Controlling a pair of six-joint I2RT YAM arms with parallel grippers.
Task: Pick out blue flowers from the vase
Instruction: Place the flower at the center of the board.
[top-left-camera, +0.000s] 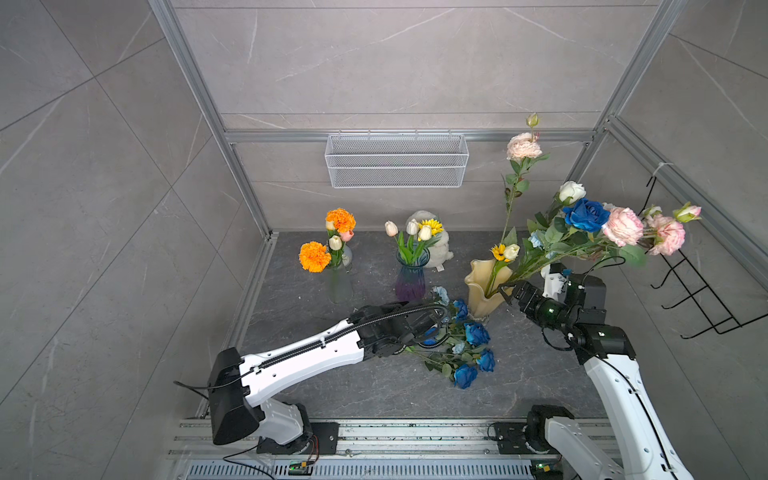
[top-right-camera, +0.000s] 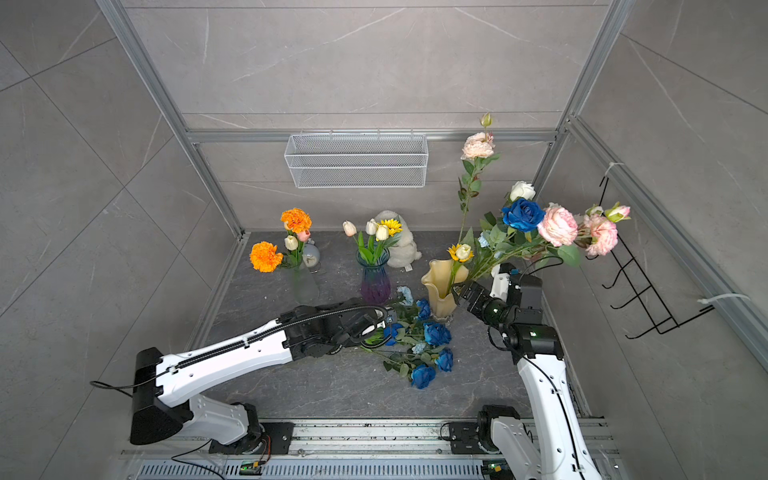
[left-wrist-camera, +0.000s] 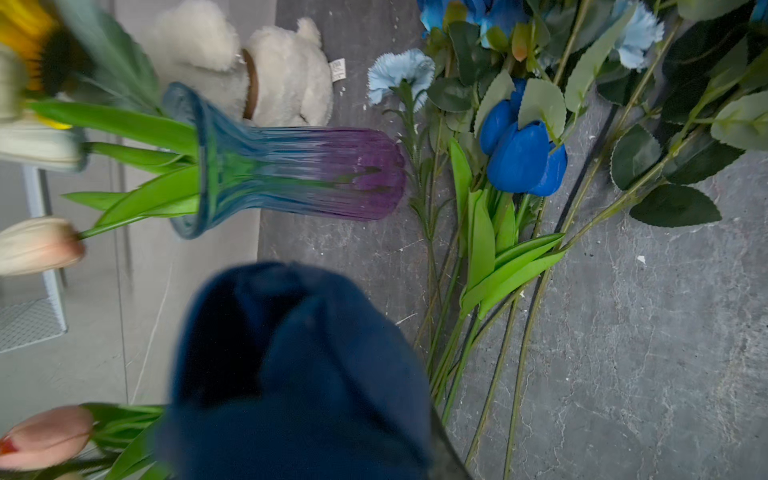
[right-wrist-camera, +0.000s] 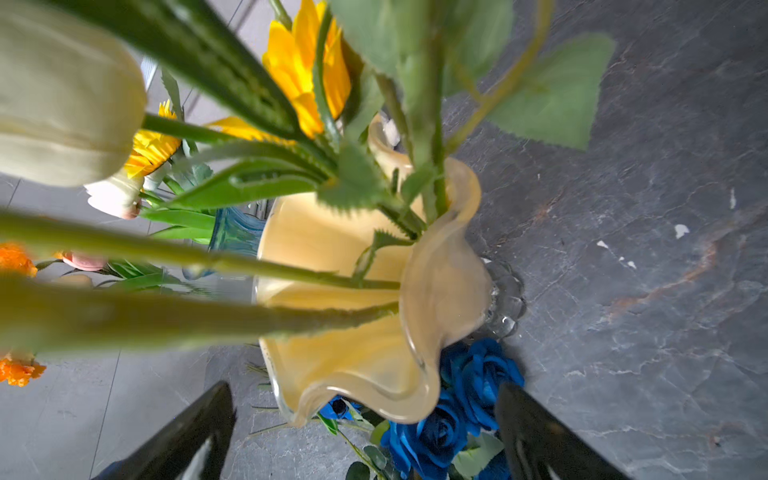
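Glossy, wavy-rimmed amber glass vase (top-left-camera: 480, 295)

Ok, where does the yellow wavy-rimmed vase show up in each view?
Both top views: the yellow vase stands upright, right of centre.
Left wrist: not in it.
Right wrist: the yellow vase is close up, with its wavy rim toward the camera and stems sticking out.
Shared landmark: the pile of blue flowers lying by its base shows in all four views.
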